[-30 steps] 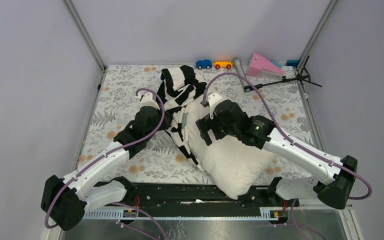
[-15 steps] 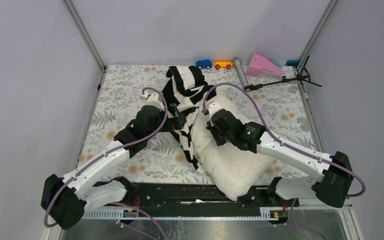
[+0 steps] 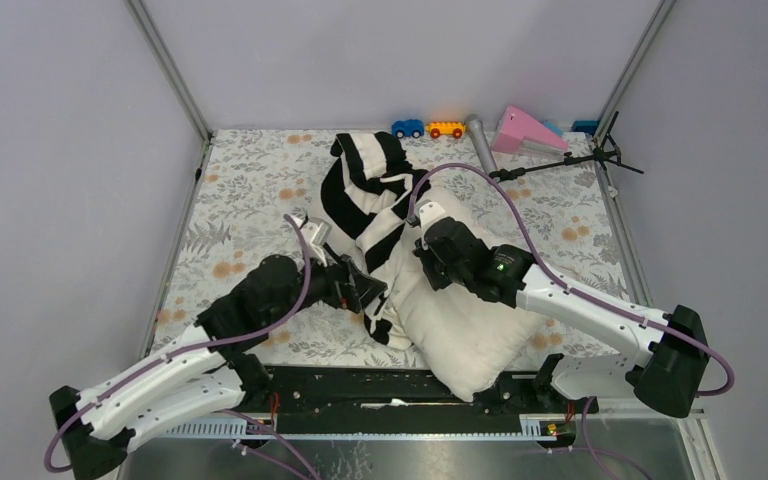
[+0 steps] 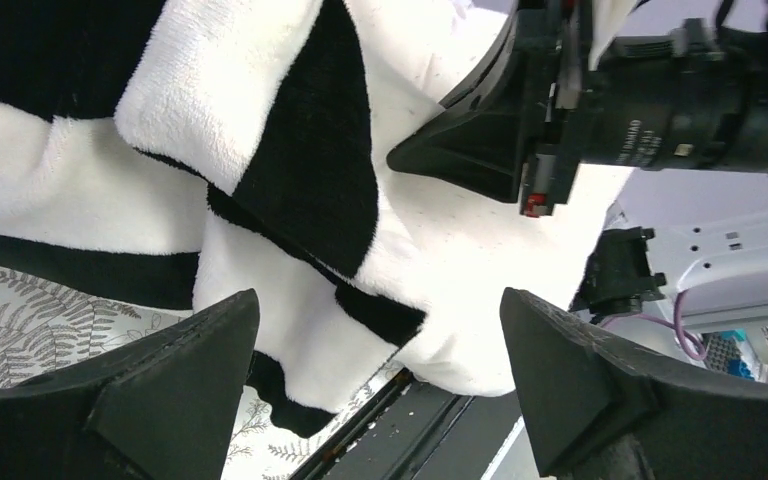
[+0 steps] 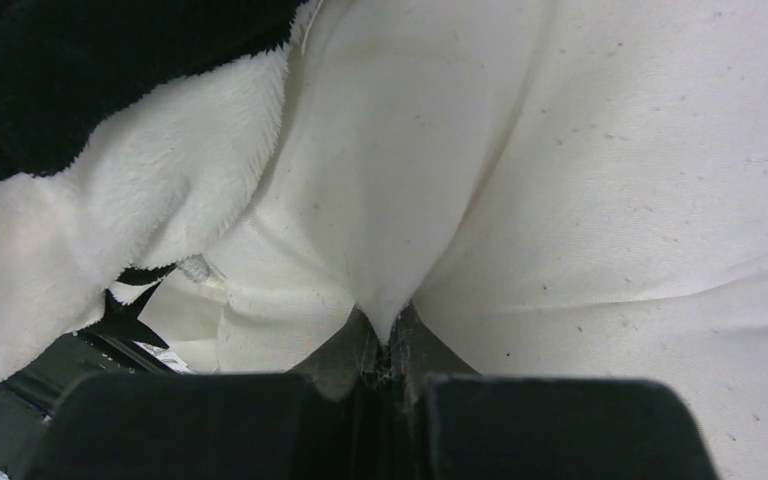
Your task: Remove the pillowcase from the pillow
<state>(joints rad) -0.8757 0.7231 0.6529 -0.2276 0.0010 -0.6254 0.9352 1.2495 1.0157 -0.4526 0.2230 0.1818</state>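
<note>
Right gripper pinches a pleat of pillow; left gripper gapes empty beside the pillow, where the soft, limp pillowcase likely grips best at its loose hem.

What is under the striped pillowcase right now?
The pillowcase drapes over the far end and left edge of the cream pillow, whose near end lies bare. How far the pillow reaches beneath it is hidden.

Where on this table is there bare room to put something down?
The table is bare at far left, between its edge and the pillowcase, and at right, between the tripod and the pillow. The middle is crowded; toys line the back edge.
</note>
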